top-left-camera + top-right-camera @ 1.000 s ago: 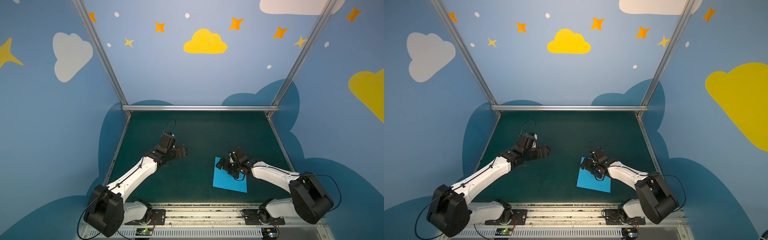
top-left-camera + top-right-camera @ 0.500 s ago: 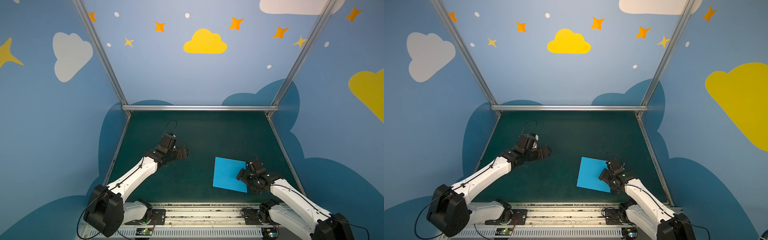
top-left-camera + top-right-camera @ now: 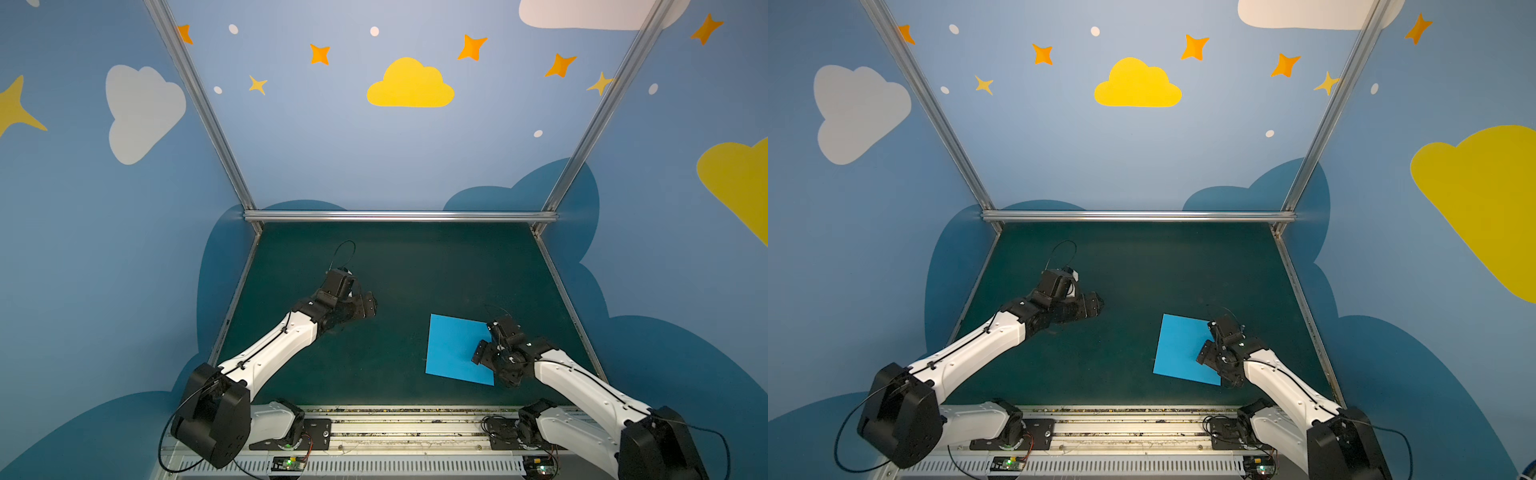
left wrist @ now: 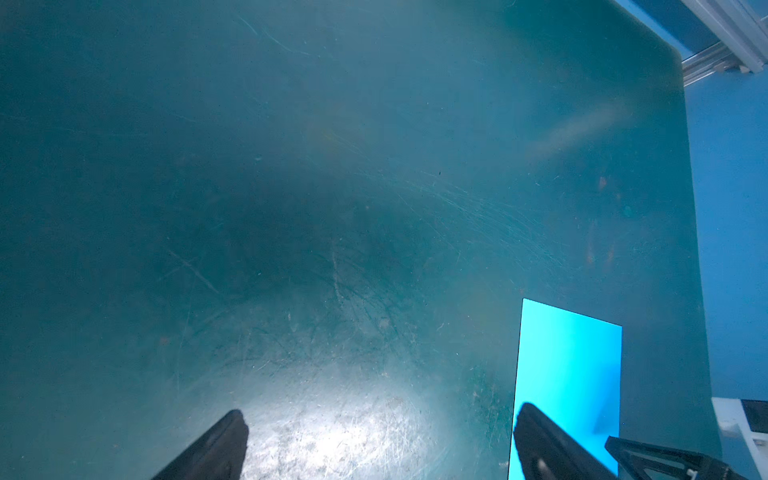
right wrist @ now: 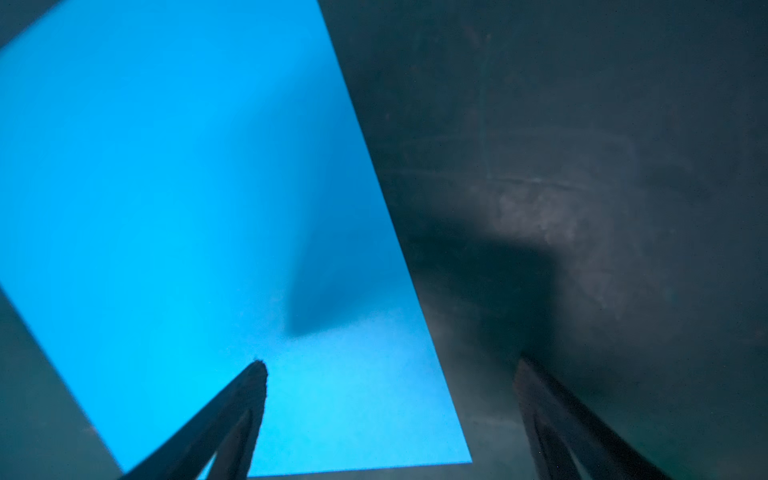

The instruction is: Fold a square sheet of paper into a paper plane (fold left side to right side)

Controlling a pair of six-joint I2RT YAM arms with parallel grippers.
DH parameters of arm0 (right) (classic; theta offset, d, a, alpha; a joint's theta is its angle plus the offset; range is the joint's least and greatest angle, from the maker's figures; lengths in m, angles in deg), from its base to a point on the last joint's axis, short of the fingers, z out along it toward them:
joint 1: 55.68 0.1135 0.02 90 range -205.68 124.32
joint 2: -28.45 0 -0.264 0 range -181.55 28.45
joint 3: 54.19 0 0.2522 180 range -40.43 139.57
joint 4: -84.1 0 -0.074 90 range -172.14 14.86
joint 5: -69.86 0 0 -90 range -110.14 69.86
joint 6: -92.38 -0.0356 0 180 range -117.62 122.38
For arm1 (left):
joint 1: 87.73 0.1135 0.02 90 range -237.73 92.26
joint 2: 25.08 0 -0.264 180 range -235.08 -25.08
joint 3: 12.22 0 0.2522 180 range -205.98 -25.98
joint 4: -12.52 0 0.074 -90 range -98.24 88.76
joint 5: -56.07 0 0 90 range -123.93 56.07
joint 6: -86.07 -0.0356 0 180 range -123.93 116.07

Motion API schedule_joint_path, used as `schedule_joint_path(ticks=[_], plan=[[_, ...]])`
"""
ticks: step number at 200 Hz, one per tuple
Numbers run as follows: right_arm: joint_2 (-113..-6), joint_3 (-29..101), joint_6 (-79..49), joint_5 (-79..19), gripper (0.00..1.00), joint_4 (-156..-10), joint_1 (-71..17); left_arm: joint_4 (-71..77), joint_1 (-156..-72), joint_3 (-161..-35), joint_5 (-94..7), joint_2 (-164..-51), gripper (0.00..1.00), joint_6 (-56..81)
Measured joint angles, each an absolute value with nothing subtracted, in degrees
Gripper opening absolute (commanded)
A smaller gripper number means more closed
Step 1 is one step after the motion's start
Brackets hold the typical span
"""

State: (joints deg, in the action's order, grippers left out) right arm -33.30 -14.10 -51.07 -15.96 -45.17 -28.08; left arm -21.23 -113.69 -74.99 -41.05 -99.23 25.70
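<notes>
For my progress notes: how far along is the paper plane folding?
Done: nothing; the square sky-blue paper sheet lies flat, unfolded, on the dark green mat. In hand: the open right gripper hovers over its right edge; the open left gripper hovers aside. Left: every fold.

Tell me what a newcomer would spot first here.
The flat bright sky-blue square sheet of paper pops against the dark green table mat, lying right of centre near the front. The right pincer stands open over the sheet's right edge, while the left pincer hangs open above bare mat left of centre. A yellow cloud shape dominates the back wall.
</notes>
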Motion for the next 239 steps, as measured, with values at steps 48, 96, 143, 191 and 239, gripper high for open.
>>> schedule_joint_path(ticks=[48, 96, 143, 191, 239], plan=[[-43.7, -8.3, -54.7, -11.0, 0.9, -43.7, -20.3, -21.2, -113.7, -75.7, -41.0, -100.2, 1.0, 25.7], [-47.0, -5.2, -55.3, -11.6, 0.89, -44.9, -17.2, -21.3, -113.7, -75.9, -41.0, -100.2, 1.0, 25.7], [-41.5, -6.0, -56.2, -29.9, 0.89, -68.5, -18.0, -21.2, -114.5, -75.9, -41.0, -100.3, 1.0, 25.9], [-35.2, -6.5, -54.8, -37.7, 0.9, -73.8, -26.9, -21.7, -116.9, -77.7, -41.4, -104.1, 1.0, 26.3], [-35.1, -7.1, -47.2, -40.6, 0.96, -68.2, -43.0, -23.5, -124.3, -86.4, -41.3, -114.0, 1.0, 25.0]])
